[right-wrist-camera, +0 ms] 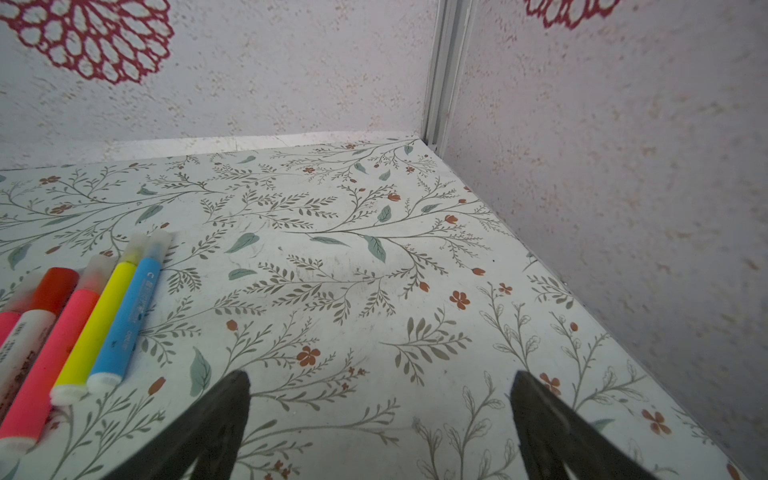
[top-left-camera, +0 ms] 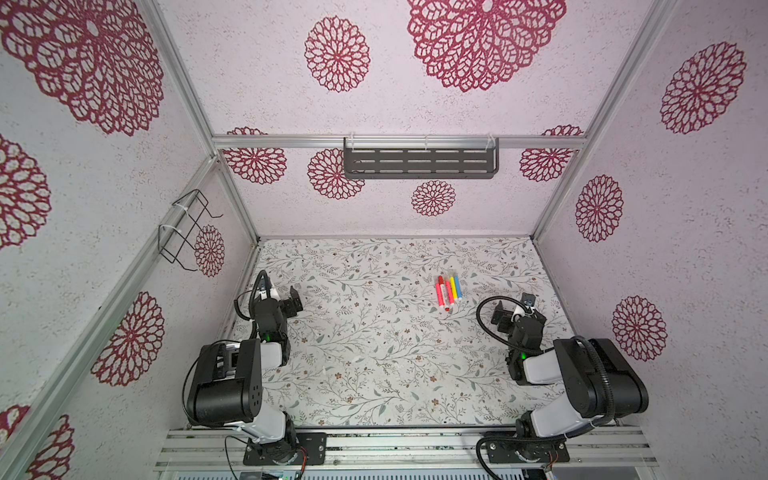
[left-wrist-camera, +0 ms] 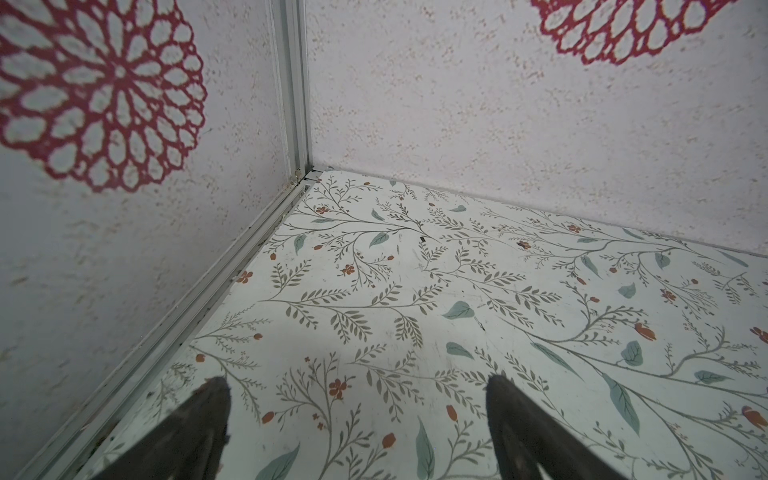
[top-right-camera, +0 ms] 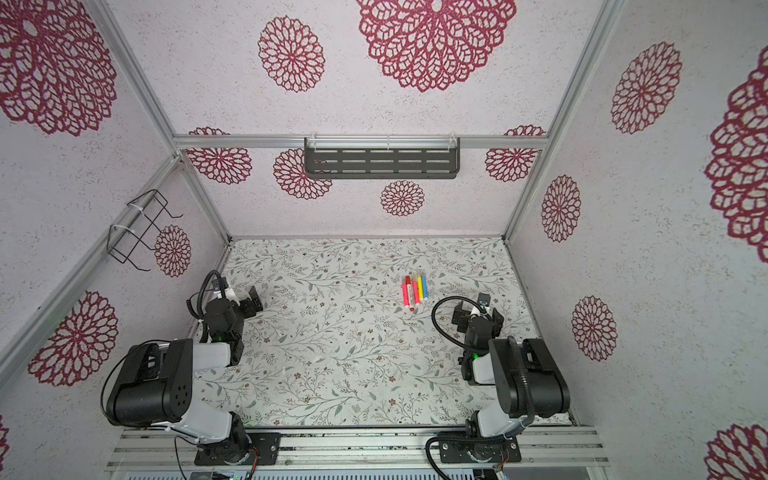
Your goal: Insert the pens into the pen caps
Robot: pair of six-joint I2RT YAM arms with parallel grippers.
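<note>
The pens [top-left-camera: 447, 289] [top-right-camera: 414, 291] lie side by side in a tight row on the floral table, right of centre, in both top views. The right wrist view shows a blue pen [right-wrist-camera: 124, 320], a yellow pen [right-wrist-camera: 97, 324] and a pink pen [right-wrist-camera: 50, 361]. Pale translucent pen caps [right-wrist-camera: 160, 241] sit on their far ends. A red cap [right-wrist-camera: 56, 286] tops a white barrel. My right gripper [top-left-camera: 517, 309] [right-wrist-camera: 381, 374] is open and empty, just right of the row. Far to the left, my left gripper [top-left-camera: 280, 297] [left-wrist-camera: 355, 382] is open over bare table.
The left gripper faces the back left corner post [left-wrist-camera: 297, 104], the right gripper the back right corner post [right-wrist-camera: 446, 70]. A dark shelf [top-left-camera: 419, 162] hangs on the back wall and a wire rack [top-left-camera: 187, 228] on the left wall. Tiny pale bits [top-left-camera: 356, 357] lie mid-table, too small to identify.
</note>
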